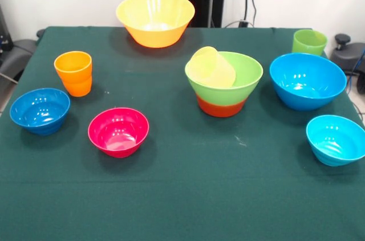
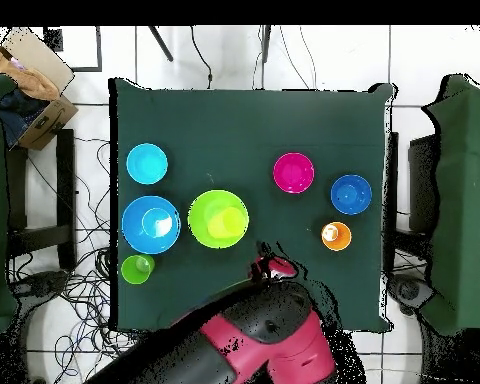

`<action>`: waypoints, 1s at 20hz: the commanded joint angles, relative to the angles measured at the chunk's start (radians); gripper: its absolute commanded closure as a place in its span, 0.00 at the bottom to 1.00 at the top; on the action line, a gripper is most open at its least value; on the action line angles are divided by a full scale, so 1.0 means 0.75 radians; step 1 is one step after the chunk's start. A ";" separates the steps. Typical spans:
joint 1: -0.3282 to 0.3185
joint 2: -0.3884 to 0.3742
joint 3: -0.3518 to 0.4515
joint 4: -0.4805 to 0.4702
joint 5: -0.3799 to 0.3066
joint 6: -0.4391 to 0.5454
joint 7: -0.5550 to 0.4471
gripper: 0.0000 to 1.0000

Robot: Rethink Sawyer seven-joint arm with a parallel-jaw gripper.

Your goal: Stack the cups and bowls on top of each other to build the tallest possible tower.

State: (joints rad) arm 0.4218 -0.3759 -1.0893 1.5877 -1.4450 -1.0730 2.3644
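Note:
The tower (image 1: 223,90) stands right of the table's middle. It is the light green bowl (image 1: 239,76) nested on the orange-red bowl (image 1: 221,107), with the pale yellow cup (image 1: 212,67) lying tilted inside. The orange cup (image 1: 74,73) and the light green cup (image 1: 309,42) stand apart. The big yellow-orange bowl (image 1: 155,17) is at the far side. The magenta bowl (image 1: 118,131), small dark blue bowl (image 1: 40,110), big blue bowl (image 1: 308,80) and small cyan bowl (image 1: 336,138) sit alone. The gripper (image 2: 273,266) shows only from above at the drawn-back arm's end.
The dark green cloth (image 1: 182,195) covers the table. In the overhead view the red arm (image 2: 269,335) hides the yellow-orange bowl. Cables and a cardboard box (image 2: 29,85) lie on the floor around the table.

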 commanded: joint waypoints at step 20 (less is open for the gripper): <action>-0.144 0.167 0.428 -0.202 -0.217 0.014 -0.060 0.00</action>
State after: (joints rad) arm 0.2634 -0.3375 -0.9443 1.5159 -1.5338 -1.0728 2.1588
